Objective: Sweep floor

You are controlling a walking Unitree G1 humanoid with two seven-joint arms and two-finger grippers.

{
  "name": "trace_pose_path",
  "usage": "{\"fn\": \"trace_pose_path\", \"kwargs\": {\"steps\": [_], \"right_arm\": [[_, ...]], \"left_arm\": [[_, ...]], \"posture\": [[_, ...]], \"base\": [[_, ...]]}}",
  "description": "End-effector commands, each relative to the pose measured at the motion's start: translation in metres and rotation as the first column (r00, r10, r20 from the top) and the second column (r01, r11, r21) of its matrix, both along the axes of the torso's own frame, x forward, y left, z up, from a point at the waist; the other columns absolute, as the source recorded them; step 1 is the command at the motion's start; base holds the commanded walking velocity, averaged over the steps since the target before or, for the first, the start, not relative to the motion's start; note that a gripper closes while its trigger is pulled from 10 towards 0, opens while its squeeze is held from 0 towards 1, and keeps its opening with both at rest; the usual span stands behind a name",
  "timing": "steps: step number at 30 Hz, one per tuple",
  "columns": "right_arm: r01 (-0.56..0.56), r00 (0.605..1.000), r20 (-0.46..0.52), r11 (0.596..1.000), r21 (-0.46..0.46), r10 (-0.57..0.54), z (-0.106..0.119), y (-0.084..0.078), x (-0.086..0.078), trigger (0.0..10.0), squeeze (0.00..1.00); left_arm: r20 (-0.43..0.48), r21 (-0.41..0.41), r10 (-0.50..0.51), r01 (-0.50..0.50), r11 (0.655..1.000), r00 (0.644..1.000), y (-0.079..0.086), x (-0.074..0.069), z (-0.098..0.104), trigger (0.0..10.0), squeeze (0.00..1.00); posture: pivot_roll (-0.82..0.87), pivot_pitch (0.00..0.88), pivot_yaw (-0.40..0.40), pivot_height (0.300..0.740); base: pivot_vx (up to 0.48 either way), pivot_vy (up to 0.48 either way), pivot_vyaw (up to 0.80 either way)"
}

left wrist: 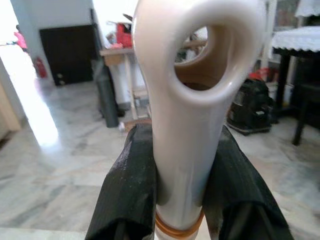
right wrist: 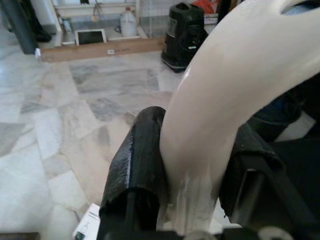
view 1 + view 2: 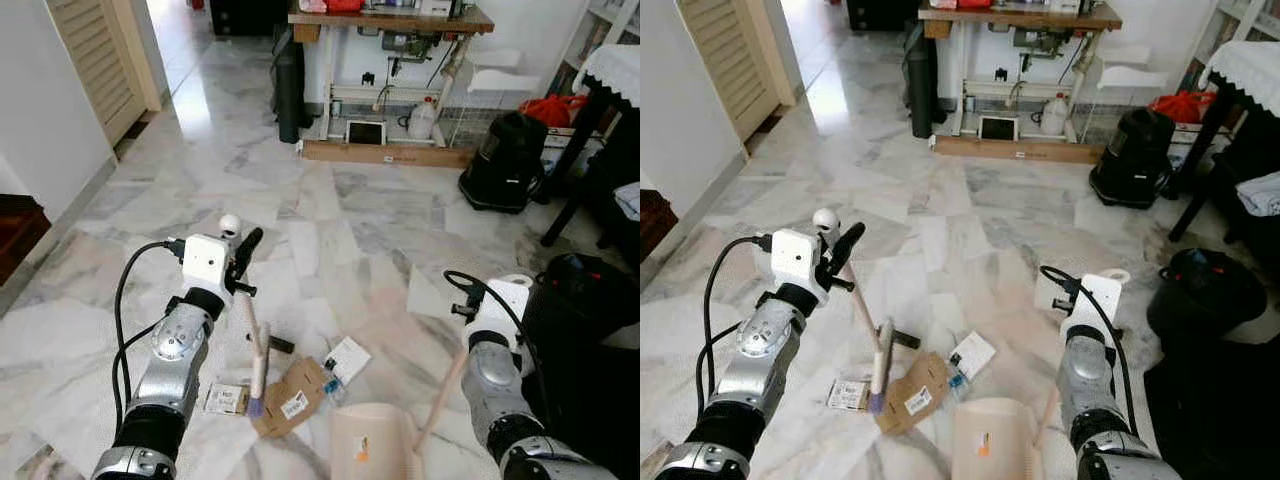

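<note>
Cardboard scrap (image 3: pixel 292 396) with white label, unreadable, beside broom (image 3: pixel 256 370), dustpan (image 3: pixel 372 441)

The floor (image 3: pixel 300 190) is polished marble, glossy with grey veining. The broom handle (image 1: pixel 192 115) is smooth, shiny cream plastic, pinched between matt, slightly grainy black fingers (image 1: pixel 131 200). The dustpan (image 3: pixel 372 445) looks like matt beige plastic. Brown cardboard (image 3: pixel 292 397) and white paper scraps (image 3: pixel 347 359) lie dull on the floor.

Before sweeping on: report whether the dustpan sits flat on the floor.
Cannot tell. The dustpan lies low beside the cardboard scrap, handle in the right tool, but its front edge is cut off.
</note>
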State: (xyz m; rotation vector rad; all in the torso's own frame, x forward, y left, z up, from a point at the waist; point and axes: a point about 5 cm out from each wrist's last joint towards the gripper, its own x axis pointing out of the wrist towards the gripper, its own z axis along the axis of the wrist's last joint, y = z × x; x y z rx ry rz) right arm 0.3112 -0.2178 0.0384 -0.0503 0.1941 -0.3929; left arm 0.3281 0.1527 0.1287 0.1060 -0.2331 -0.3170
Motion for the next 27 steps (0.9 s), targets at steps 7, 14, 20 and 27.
{"fn": "trace_pose_path", "kwargs": {"steps": [7, 14, 20, 27], "right_arm": [[0.013, 1.0, 0.003, 1.0, -0.023, -0.013, 0.0, -0.004, -0.002, 10.0, 0.0], [0.016, 1.0, 0.015, 0.999, -0.03, -0.015, 0.003, -0.001, 0.001, 10.0, 0.0], [0.025, 0.999, 0.021, 0.999, -0.037, -0.025, 0.006, -0.002, 0.002, 10.0, 0.0], [0.015, 1.0, 0.027, 0.999, -0.037, -0.014, 0.009, 0.002, 0.006, 10.0, 0.0]], "left_arm": [[-0.003, -0.015, -0.076, 0.076, 0.997, 0.997, -0.009, 0.003, 0.007, 10.0, 0.0], [0.007, 0.017, -0.043, 0.043, 0.999, 0.999, -0.005, 0.008, 0.006, 10.0, 0.0], [-0.016, 0.013, -0.031, 0.031, 0.999, 0.999, -0.003, 0.011, 0.002, 10.0, 0.0], [-0.05, 0.021, -0.005, 0.006, 1.0, 0.999, 0.002, 0.013, -0.008, 10.0, 0.0]], "posture": [[0.02, 0.0, -0.009, 0.74], [-0.01, 0.003, -0.002, 0.74], [-0.03, 0.025, -0.002, 0.74], [-0.07, 0.041, -0.014, 0.74]], "base": [[0.0, 0.0, 0.0], [0.0, 0.0, 0.0], [0.0, 0.0, 0.0], [0.0, 0.0, 0.0]]}}
